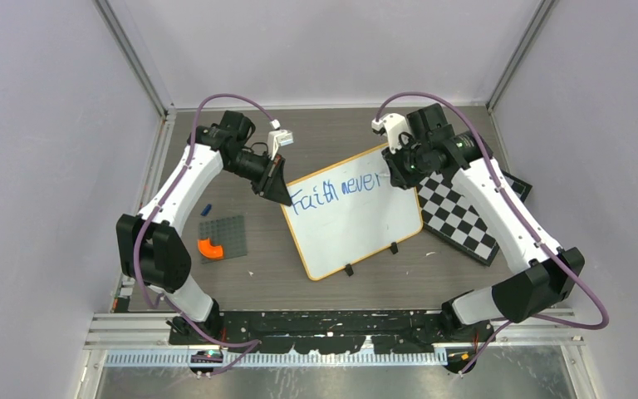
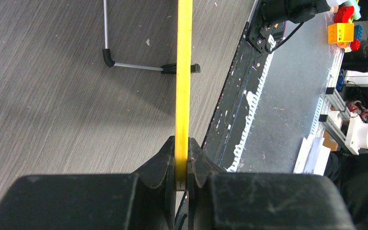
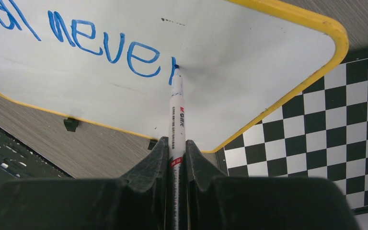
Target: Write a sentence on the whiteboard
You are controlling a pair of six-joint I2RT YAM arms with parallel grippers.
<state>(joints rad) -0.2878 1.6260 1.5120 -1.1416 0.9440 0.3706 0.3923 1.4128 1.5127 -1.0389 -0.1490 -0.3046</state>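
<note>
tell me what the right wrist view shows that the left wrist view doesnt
Only the right wrist view: the right gripper shut on a white marker, its tip at the whiteboard on the unfinished "r" of the blue word "never", and the checkered board beside it. Only the left wrist view: the left gripper clamped on the board's yellow frame seen edge-on, a black clip foot with a metal stand rod, and toy bricks in the background. Both: the yellow-framed board and the grey wood-grain table.
</note>
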